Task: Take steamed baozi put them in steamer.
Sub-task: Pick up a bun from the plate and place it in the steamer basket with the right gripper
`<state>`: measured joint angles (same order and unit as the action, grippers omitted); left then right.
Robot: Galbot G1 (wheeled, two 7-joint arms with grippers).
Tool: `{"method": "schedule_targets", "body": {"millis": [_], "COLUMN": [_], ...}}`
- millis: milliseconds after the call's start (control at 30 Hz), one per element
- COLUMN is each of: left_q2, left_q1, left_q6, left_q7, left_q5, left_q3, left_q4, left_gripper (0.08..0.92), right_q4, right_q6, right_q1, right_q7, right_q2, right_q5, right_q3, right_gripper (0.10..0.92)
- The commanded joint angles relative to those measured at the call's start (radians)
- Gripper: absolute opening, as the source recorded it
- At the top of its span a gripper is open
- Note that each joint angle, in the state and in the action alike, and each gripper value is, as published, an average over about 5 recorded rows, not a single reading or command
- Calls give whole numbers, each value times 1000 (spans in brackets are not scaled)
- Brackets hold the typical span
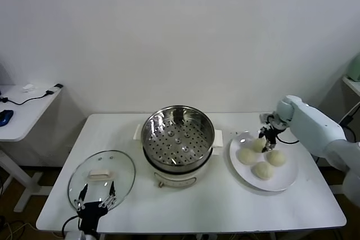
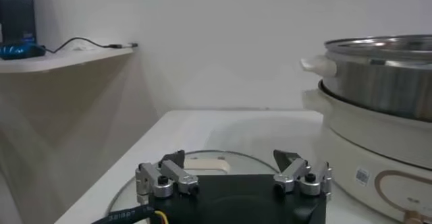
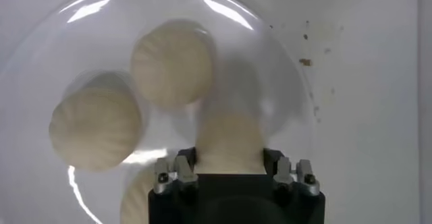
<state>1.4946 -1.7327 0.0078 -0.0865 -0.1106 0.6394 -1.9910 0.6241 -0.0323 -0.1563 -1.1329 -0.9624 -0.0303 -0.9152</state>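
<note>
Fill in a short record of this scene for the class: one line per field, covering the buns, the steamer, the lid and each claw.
baozi: four on the white plate, none in the steamer yet
targeted baozi: the back one, between the right claw's fingers
right claw: down over the plate, straddling that bun, not seen lifting it
steamer: centre of table, perforated tray bare, uncovered
glass lid: flat on the table, to the steamer's left
left claw: open, idle at the near table edge by the lid
</note>
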Motion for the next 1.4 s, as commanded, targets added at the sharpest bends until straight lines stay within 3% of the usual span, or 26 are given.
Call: {"method": "schedule_targets", "body": {"millis": [33, 367, 467, 600, 733, 1000, 1400], "left_q2": [0, 1, 2, 3, 3, 3, -1], "left_q1": [-4, -19, -23, -32, -40, -43, -27], "left_q6": [0, -3, -6, -9, -13, -11, -11], "left_q7": [-1, -4, -7, -13, -19, -24, -28], "left_q5": [5, 22, 28, 36, 40, 42, 40], "left_q3": [-3, -20, -24, -30, -31, -36, -40], "left_q4": [-9, -27, -31, -38, -38, -41, -24], "left_gripper": [823, 823, 823, 823, 823, 823, 823], "right_q4": [284, 712, 811, 847, 759, 387, 28], "right_q6": [8, -73, -126, -226, -366, -631, -744], "right_q1": [-272, -707, -717, -670, -575, -377, -277], "right_q7": [-17, -9, 24, 74, 111, 106, 131], "right_q2": [78, -23, -77, -159, -229, -374, -530], "right_q5": [162, 376, 379, 257, 115, -64, -171], "right_q3": [-194, -489, -525, -570, -560, -453, -338], "right_gripper": [645, 645, 648, 657, 659, 662, 662]}}
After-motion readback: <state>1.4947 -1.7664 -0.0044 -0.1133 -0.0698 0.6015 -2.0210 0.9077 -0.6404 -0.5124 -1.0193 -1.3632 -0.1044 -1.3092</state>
